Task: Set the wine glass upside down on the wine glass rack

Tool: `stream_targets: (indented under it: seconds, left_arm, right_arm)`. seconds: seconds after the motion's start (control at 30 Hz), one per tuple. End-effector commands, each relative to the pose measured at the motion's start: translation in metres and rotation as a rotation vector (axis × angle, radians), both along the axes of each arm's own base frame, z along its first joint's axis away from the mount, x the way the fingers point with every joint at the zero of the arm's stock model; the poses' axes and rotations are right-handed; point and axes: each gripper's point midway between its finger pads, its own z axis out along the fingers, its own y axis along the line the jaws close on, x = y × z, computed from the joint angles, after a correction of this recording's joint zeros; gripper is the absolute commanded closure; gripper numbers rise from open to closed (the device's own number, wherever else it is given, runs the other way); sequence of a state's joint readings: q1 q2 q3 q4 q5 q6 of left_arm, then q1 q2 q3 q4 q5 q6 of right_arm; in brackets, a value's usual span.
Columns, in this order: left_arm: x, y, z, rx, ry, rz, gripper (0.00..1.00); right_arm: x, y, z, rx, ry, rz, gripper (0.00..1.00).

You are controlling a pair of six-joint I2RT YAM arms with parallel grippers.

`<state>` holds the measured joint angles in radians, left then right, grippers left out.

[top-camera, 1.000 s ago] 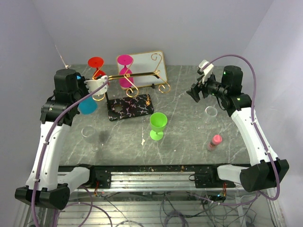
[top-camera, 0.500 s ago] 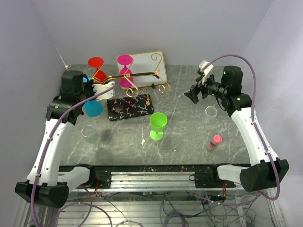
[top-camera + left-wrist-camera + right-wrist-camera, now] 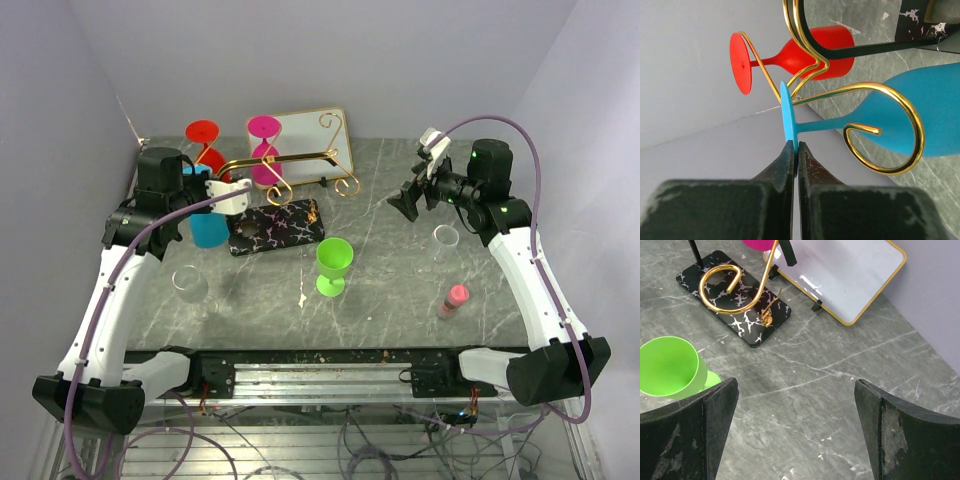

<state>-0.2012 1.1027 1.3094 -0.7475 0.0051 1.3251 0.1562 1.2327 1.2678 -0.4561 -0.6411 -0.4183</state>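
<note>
Step in hand, as I judge it: bringing the glass to the rack, not yet hung. Your left claw [image 3: 796,147] is clenched on the rim of the foot of the blue wine glass [image 3: 920,115], pinching the thin disc edge-on. The glass is inverted, foot up at the claw and bowl hanging toward the worktop [image 3: 400,290], at the upper left of the overhead frame. It sits at the left end of the wine glass rack [image 3: 285,158]. In the left wrist view a curled gold scroll crosses in front of the bowl and the stem runs just beside it. Whether the stem is already between the two wires, I cannot tell. A red glass [image 3: 810,50] and a pink glass [image 3: 264,150] hang inverted further along the bar. The right claw [image 3: 795,430] is spread wide and holds nothing, hovering over the right of the worktop, well apart from the rack. Next move, in my judgement: line the stem up with the gap between the wires, keep the foot above them, slide in toward the red glass without knocking it, then lower until the foot rests on the wires before you let go. The grip on the disc's edge is slight, so go slowly.
</note>
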Motion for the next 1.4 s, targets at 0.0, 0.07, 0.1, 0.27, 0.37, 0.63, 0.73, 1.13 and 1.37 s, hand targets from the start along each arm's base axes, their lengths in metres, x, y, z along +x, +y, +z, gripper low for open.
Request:
stream_targets:
  seconds: [0.0, 0.07, 0.1, 0.27, 0.37, 0.63, 0.73, 1.13, 1.37]
  left_arm:
    - [0.002, -0.017, 0.008, -0.027, -0.021, -0.084, 0.93]
    - [0.000, -0.020, 0.007, -0.038, -0.017, -0.093, 0.93]
    - [0.000, -0.021, 0.007, -0.042, -0.015, -0.099, 0.93]
    - [-0.003, -0.027, 0.007, -0.059, -0.007, -0.130, 0.93]
    - [-0.006, -0.031, 0.005, -0.059, 0.010, -0.156, 0.93]
    - [-0.016, -0.042, 0.009, -0.091, 0.038, -0.218, 0.93]
    - [-0.020, -0.043, 0.007, -0.088, 0.050, -0.228, 0.93]
    - [-0.040, -0.053, 0.015, -0.133, 0.081, -0.286, 0.93]
    - [-0.048, -0.048, 0.019, -0.123, 0.088, -0.273, 0.93]
  right_arm:
    - [-0.002, 0.001, 0.009, 0.012, -0.020, 0.010, 0.00]
    - [-0.001, 0.000, 0.007, 0.010, -0.018, 0.009, 0.00]
    - [-0.002, 0.001, 0.007, 0.010, -0.017, 0.011, 0.00]
    - [-0.002, 0.002, 0.006, 0.011, -0.014, 0.015, 0.00]
    - [-0.001, 0.002, 0.004, 0.009, -0.014, 0.016, 0.00]
    - [-0.001, 0.002, 0.004, 0.010, -0.012, 0.015, 0.00]
    - [-0.001, 0.002, 0.003, 0.009, -0.011, 0.015, 0.00]
    - [-0.002, 0.001, 0.002, 0.008, -0.012, 0.018, 0.00]
    - [-0.003, 0.002, 0.003, 0.008, -0.014, 0.021, 0.00]
